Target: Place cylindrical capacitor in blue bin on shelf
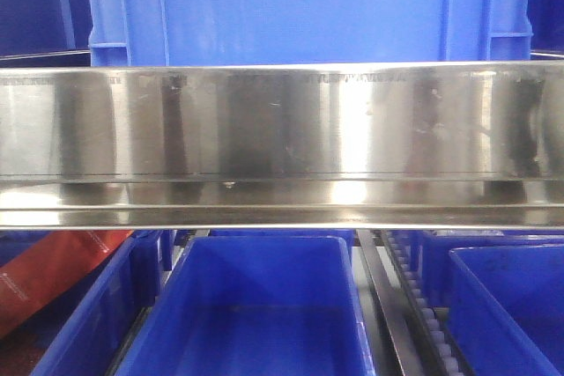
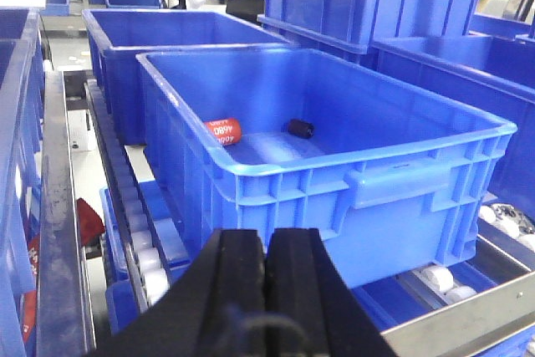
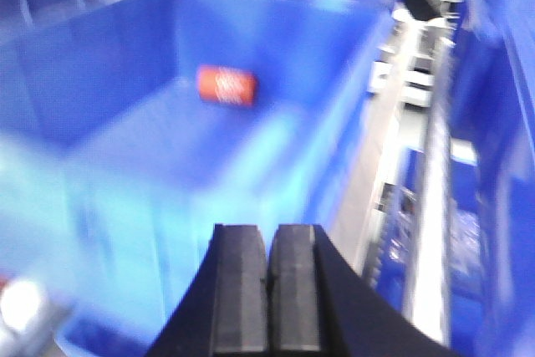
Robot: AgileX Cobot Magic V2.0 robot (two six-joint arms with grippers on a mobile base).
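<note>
The orange-red cylindrical capacitor [image 2: 224,131] lies on its side on the floor of a blue bin [image 2: 393,165], near the bin's left wall. It also shows in the blurred right wrist view [image 3: 226,86], inside the same blue bin [image 3: 100,81]. My left gripper [image 2: 267,244] is shut and empty, in front of and below the bin's near wall. My right gripper [image 3: 269,240] is shut and empty, outside the bin's near corner. The shelf's shiny steel front rail [image 1: 282,138] fills the front view.
A small black cylinder [image 2: 299,129] lies in the same bin, right of the capacitor. More blue bins [image 2: 167,31] stand behind and beside on roller tracks [image 2: 134,232]. The front view shows a blue crate [image 1: 308,6] above the rail and blue bins [image 1: 256,314] below.
</note>
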